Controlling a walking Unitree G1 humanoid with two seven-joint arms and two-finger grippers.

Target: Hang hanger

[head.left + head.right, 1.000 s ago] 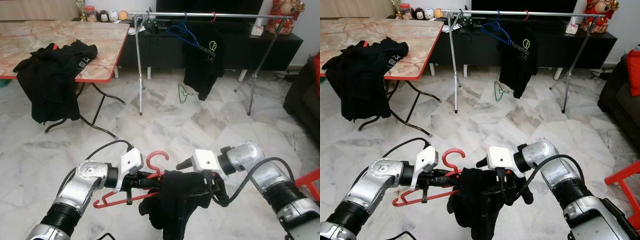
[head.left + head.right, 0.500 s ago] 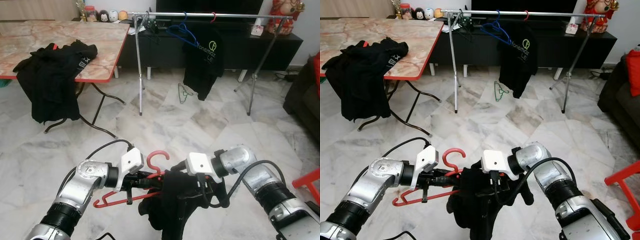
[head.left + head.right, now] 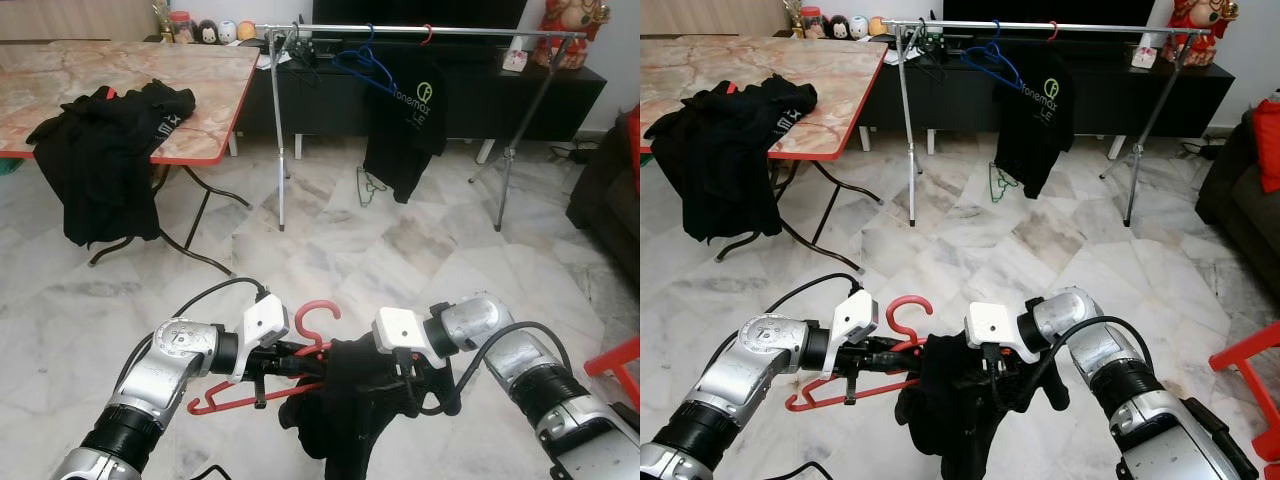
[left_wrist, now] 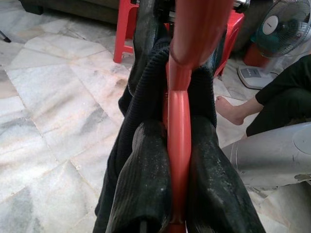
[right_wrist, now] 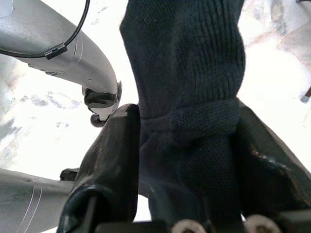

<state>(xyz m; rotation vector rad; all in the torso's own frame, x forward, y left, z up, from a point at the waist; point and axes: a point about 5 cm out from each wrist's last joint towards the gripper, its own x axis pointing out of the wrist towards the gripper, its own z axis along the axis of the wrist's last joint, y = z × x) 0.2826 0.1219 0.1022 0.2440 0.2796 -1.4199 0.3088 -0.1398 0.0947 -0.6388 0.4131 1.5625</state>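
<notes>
Hanger [image 3: 262, 385], the red one, sits pinched in our left gripper [image 4: 179, 160]; our right gripper [image 5: 187, 145] clamps the black garment [image 3: 350, 405] draped over it. Bare marble floor [image 3: 400, 250] ahead, clothes rail [image 3: 420, 31] well beyond.

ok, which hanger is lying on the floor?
The green hanger, on the tiles under the rail. The blue hanger hangs from the rail; the red hanger is in the left gripper.

Open marble floor [image 3: 330, 250] lay between the robot and the clothes rail [image 3: 420, 31] — nothing stood on it. Along the rail, a blue hanger [image 3: 362, 65] and black shirt [image 3: 408, 130] took the middle; the right stretch ran bare. The table [image 3: 120, 85] crowded the left.
</notes>
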